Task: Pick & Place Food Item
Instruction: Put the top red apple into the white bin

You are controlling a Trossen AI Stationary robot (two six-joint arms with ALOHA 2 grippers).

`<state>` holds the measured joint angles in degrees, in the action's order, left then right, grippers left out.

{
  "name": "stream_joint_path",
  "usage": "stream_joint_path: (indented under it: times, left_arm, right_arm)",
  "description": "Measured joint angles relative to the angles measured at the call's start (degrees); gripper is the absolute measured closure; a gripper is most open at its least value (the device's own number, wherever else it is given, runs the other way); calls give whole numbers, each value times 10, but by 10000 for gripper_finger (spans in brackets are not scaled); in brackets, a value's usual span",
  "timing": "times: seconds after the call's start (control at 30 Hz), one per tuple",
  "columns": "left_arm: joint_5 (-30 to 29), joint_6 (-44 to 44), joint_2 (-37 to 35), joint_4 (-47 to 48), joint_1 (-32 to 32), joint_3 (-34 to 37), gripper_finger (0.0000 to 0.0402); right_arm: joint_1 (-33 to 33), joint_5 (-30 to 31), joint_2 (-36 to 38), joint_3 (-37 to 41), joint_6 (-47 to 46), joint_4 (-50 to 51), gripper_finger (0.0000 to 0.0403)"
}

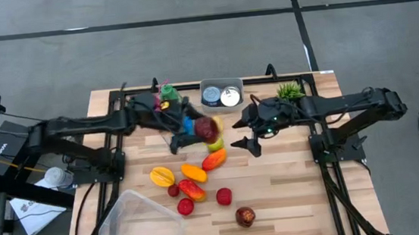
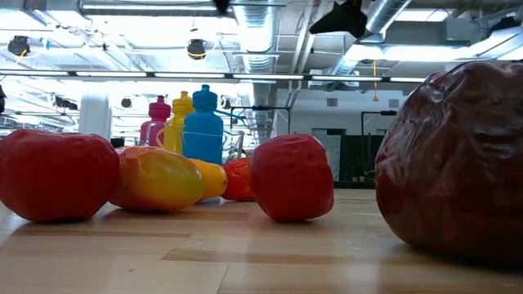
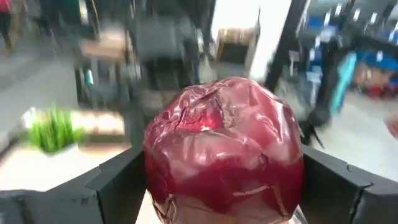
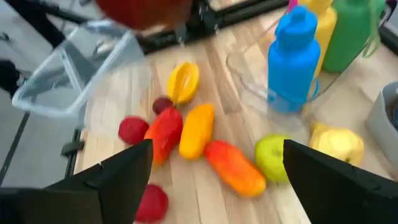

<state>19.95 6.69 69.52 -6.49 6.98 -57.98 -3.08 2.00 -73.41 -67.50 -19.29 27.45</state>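
Observation:
My left gripper (image 1: 202, 132) reaches level over the table's middle and is shut on a dark red, wrinkled apple-like fruit (image 3: 224, 149), also seen in the high view (image 1: 206, 126). My right gripper (image 1: 247, 141) hovers open just to the right of it, tilted down, with nothing between its fingers (image 4: 118, 174). Below them on the boards lie a green apple (image 1: 216, 144), a red-orange fruit (image 1: 213, 160), an orange one (image 1: 194, 172), a yellow one (image 1: 161, 176), several small red ones (image 1: 223, 197) and a second dark red fruit (image 1: 245, 217). My left gripper pinches the dark red fruit by its two opposite sides (image 3: 152, 168) between its two fingers (image 3: 118, 180). The fingers come level from the table's left. The fruit fills the gap between them and is lifted clear of the table, above the green apple.
A clear plastic container (image 1: 139, 226) lies at the near left corner. Coloured bottles (image 4: 292, 59) stand in a clear tub at the far left. A grey bin with cans (image 1: 221, 93) and a green plant (image 1: 289, 91) sit at the far edge.

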Motion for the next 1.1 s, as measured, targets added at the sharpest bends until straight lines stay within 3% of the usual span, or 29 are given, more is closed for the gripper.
stream_joint_path:
  times: [0.2, 0.43, 0.57, 0.77, 0.9, 1.1]
  left_arm:
    - [9, 45, -142, 291, -58, 0, 73]
    - [-71, 303, -227, 434, -262, 0, 73]
    - [-112, 421, -211, 453, -400, 0, 73]
    - [-120, 473, -128, 453, -550, 1, 73]
    - [-139, 428, -71, 496, -589, 2, 73]
    - [-185, 416, -18, 519, -596, 33, 73]
  right_arm:
    - [-22, 0, 0, -2, -2, 51, 62]
    - [-36, 24, 0, -2, -7, 62, 63]
    - [-35, 26, 0, -2, -7, 63, 63]
    - [-36, 26, 0, 5, -13, 54, 63]
    - [-35, 26, 0, 23, -13, 36, 63]
    - [-35, 28, 0, 28, -15, 34, 63]
